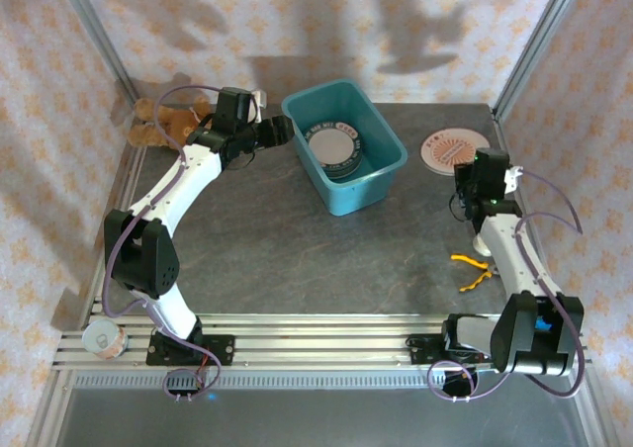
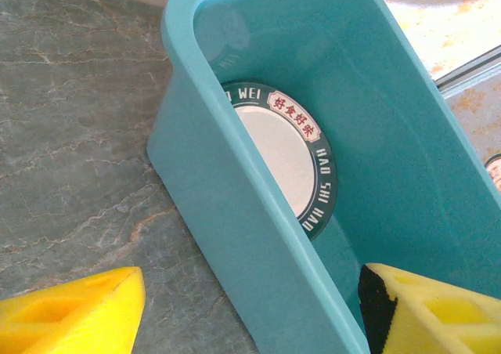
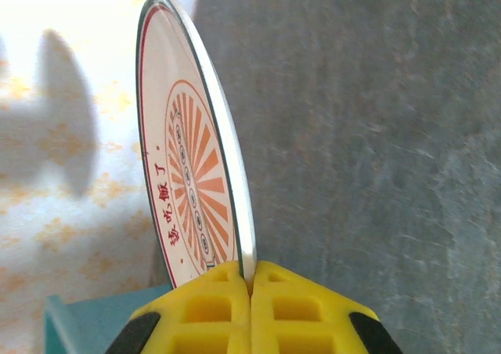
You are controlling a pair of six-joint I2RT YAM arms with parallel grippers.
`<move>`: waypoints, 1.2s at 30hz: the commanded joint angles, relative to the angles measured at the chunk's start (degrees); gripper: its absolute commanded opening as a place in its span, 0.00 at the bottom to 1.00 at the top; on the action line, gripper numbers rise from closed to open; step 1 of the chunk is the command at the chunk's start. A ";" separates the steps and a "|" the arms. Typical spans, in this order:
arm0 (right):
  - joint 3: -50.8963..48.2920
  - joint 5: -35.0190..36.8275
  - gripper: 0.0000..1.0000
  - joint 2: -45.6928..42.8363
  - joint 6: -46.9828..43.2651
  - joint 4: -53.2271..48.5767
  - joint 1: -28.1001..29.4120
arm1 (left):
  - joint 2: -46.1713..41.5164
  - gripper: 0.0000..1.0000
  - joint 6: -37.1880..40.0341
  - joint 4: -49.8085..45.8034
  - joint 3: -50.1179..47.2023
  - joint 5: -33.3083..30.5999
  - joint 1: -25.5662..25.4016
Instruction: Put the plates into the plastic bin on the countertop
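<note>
From the top external view, the left gripper (image 1: 278, 131) hangs at the left rim of the plastic bin (image 1: 388, 166), which stands toward the back of the countertop (image 1: 297, 249). The right gripper (image 1: 475, 166) meets the near edge of one orange-patterned plate (image 1: 450, 148), which is to the right of the bin and apart from it. Inside the bin is a stack of plates (image 1: 334, 147). The top one has a dark rim, and how many lie beneath cannot be counted. There is one bin. A teddy bear (image 1: 168, 121), yellow pliers (image 1: 473, 270) and a tape roll (image 1: 104, 340) lie around the edges.

The left wrist view shows what the overhead one cannot. The left gripper (image 2: 250, 323) is spread wide and holds nothing, with one yellow finger (image 2: 78, 315) outside the bin wall (image 2: 235, 213) and the other inside it. One green-rimmed, lettered plate (image 2: 282, 154) shows inside.

The right wrist view settles the grasp: the right gripper (image 3: 250, 291) is clamped on the rim of the orange sunburst plate (image 3: 192, 182), seen almost edge-on against the countertop (image 3: 368, 135). Whether the plate is off the surface cannot be told.
</note>
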 commanded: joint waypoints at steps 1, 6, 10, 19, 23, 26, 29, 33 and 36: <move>4.78 0.32 0.00 -1.84 -2.70 1.80 -0.09 | -1.14 0.74 0.92 0.01 2.11 0.03 0.49; 11.87 -0.84 0.00 0.56 -5.66 2.06 2.53 | -0.22 0.74 1.09 -0.48 3.36 -0.12 0.57; 18.41 -3.97 0.00 4.47 -6.90 2.15 4.72 | 0.61 0.74 0.68 -0.56 4.05 0.01 0.97; 29.12 -6.42 0.00 16.15 -7.29 2.91 16.46 | 1.19 0.74 -2.07 0.93 3.90 1.45 3.22; 30.05 -7.12 0.00 20.77 -5.23 5.42 20.20 | 1.06 0.74 -2.07 0.93 3.81 1.45 3.76; 31.56 -7.31 0.00 23.97 -4.90 5.35 22.63 | 1.15 0.74 -1.98 0.75 3.63 1.47 3.94; 32.73 -7.60 0.00 26.83 -4.45 5.02 24.18 | 1.28 0.74 -1.95 0.67 3.64 1.45 4.18; 34.26 -7.10 0.00 30.51 -3.93 4.42 25.52 | 1.41 0.74 -1.90 0.49 3.64 1.45 4.53; 36.39 -5.95 0.00 33.13 -4.44 2.46 26.39 | 1.41 0.74 -1.90 0.32 3.64 1.37 4.71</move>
